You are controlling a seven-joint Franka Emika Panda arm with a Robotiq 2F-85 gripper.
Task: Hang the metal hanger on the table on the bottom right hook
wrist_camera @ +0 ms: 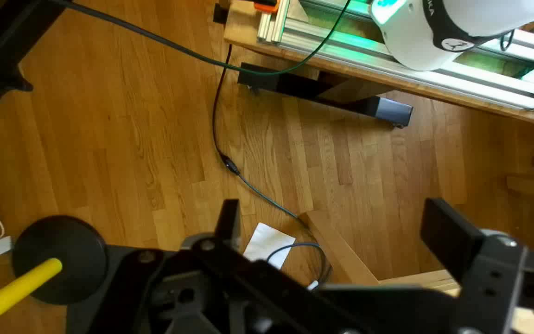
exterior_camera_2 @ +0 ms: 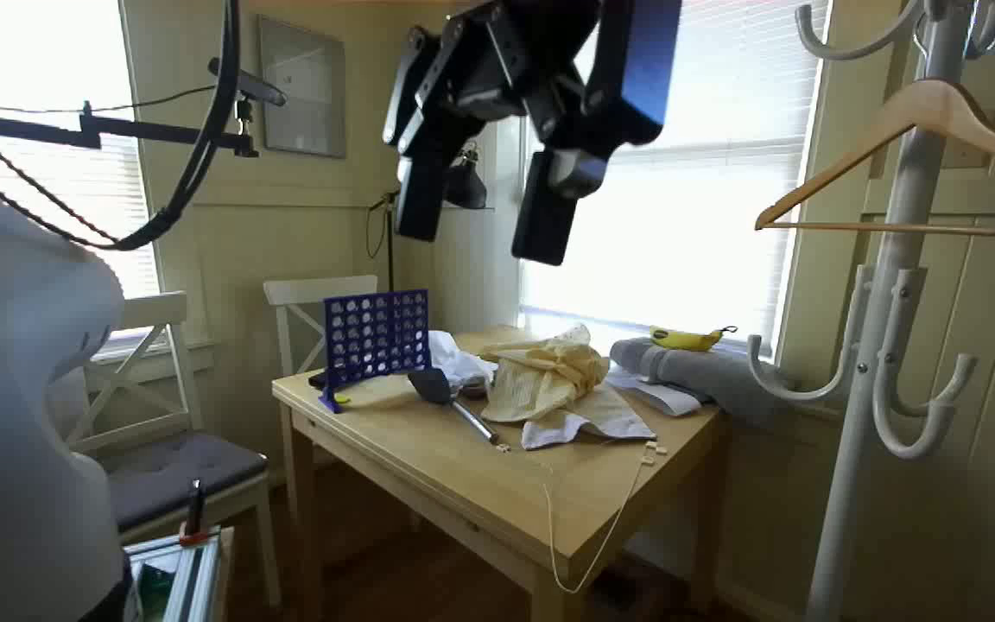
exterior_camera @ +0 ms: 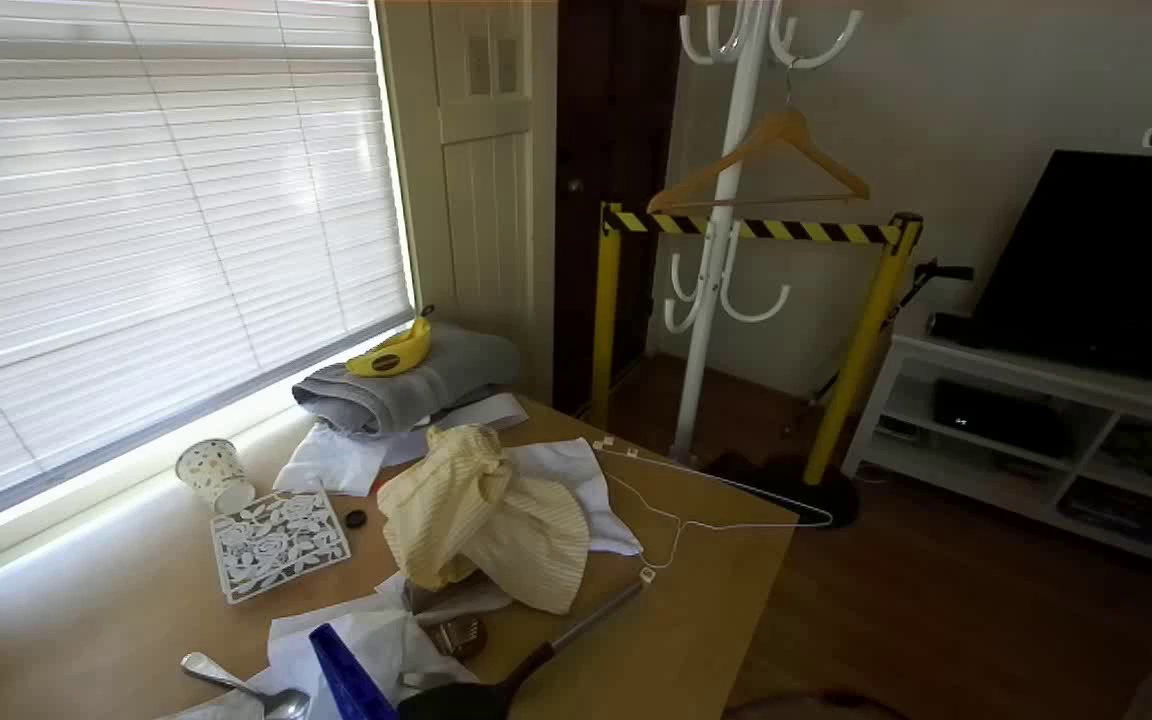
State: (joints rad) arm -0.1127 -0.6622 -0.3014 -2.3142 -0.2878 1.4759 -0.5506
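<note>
Precariously, the wire hanger (exterior_camera: 681, 522) rests on the table (exterior_camera_2: 402, 423), one end past its corner, while I hold the gripper (exterior_camera_2: 478, 238) spread and empty, higher than the table, wary that pressing on that overhang could tip the wire hanger off.

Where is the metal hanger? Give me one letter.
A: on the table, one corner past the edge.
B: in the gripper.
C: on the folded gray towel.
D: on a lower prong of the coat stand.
A, since both exterior views show the metal hanger on the table with one wire corner sticking out beyond the edge.
</note>
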